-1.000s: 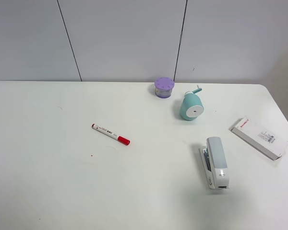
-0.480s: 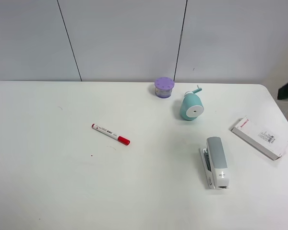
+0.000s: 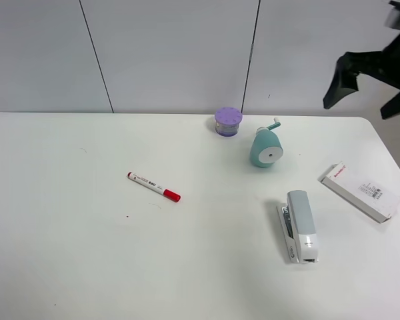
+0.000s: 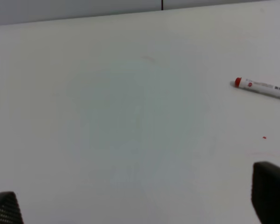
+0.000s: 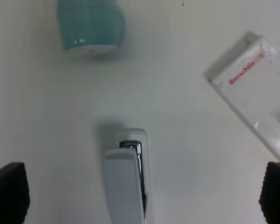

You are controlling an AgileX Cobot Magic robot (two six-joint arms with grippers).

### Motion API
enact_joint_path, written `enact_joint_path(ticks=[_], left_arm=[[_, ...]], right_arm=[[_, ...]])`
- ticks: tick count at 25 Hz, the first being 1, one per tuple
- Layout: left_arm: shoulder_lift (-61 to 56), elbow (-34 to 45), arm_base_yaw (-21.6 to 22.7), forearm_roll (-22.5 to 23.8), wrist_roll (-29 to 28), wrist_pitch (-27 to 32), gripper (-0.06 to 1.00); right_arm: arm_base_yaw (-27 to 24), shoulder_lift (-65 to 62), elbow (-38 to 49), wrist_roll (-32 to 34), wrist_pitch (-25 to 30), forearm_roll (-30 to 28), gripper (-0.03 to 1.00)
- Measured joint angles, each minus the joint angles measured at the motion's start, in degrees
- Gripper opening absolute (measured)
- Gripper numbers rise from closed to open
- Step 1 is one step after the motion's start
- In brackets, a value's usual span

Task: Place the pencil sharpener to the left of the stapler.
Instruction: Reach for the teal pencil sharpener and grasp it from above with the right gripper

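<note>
The teal pencil sharpener [image 3: 266, 148] lies on the white table [image 3: 87, 253] at the back, white face toward the front; in the right wrist view the pencil sharpener [image 5: 89, 24] is ahead of the stapler [image 5: 126, 179]. The grey and white stapler [image 3: 300, 225] lies lengthwise to the front right of it. My right gripper [image 3: 367, 90] hangs open and blurred high over the table's back right corner, well above both. Only the two dark fingertips of my left gripper [image 4: 137, 200] show, wide apart over bare table, holding nothing.
A small purple lidded container [image 3: 228, 122] stands just behind and left of the sharpener. A flat white box with red print [image 3: 360, 192] lies near the right edge, also seen as the white box [image 5: 252, 88]. A red-capped marker [image 3: 153, 187] lies left of centre.
My right arm has come into the exterior view from the right edge and risen to the upper right. Nothing on the table has moved.
</note>
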Motion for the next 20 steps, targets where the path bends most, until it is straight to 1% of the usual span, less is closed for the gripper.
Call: enact_joint_path(ticks=[5, 6, 7, 13, 20], left_arm=[[0.0, 0.0, 0.0, 0.0, 0.0, 0.0, 0.99], [0.0, 0.0, 0.0, 0.0, 0.0, 0.0, 0.99], [0.0, 0.0, 0.0, 0.0, 0.0, 0.0, 0.99], [0.0, 0.0, 0.0, 0.0, 0.0, 0.0, 0.99], [0.0, 0.0, 0.0, 0.0, 0.0, 0.0, 0.99]], right_arm=[[3.6, 11.2, -10.0, 0.2, 0.3, 0.0, 0.99], [5.1, 14.8, -12.6, 0.2, 0.4, 0.0, 0.99], [5.8, 16.2, -13.6, 0.2, 0.4, 0.0, 0.99], [8.4, 24.2, -14.7, 0.2, -0.4, 0.0, 0.99], [8.7, 29.7, -14.7, 0.2, -3.5, -1.1, 0.99]])
